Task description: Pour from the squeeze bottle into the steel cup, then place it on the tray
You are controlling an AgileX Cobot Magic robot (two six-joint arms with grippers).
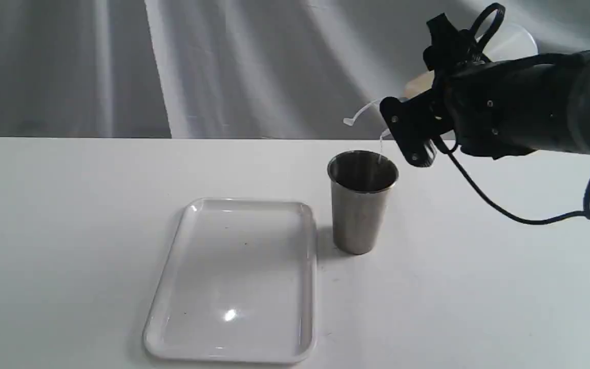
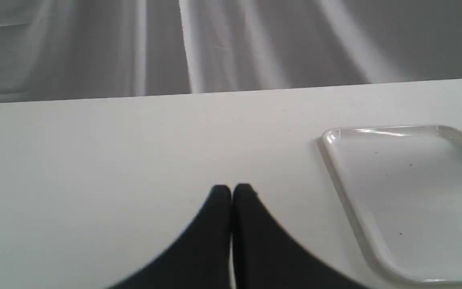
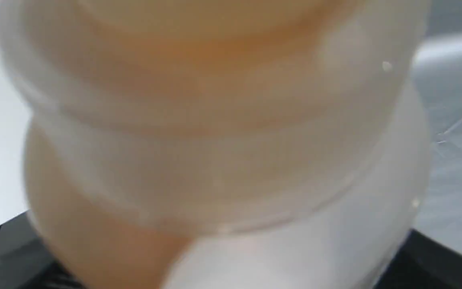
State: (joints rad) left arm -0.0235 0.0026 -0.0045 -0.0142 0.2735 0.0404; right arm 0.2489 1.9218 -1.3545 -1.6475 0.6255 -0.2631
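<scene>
Pincer (image 1: 412,128), bottle (image 3: 215,140) over cup (image 1: 360,215) beside tray (image 1: 233,266)

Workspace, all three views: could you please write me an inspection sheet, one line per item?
Surface: white table, no spills seen.
Job's things: squeeze bottle tilted, nozzle over the steel cup; cup upright beside the tray; tray holds only specks.
Clutter: nothing seen.
Grippers: right gripper grips the bottle; left gripper over the table, jaws closed, empty.
Cables: black cable hangs under the right arm.
Surroundings: grey draped cloth behind the table.

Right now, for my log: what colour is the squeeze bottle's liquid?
Amber, inside the squeeze bottle; clearest in the right wrist view.
</scene>
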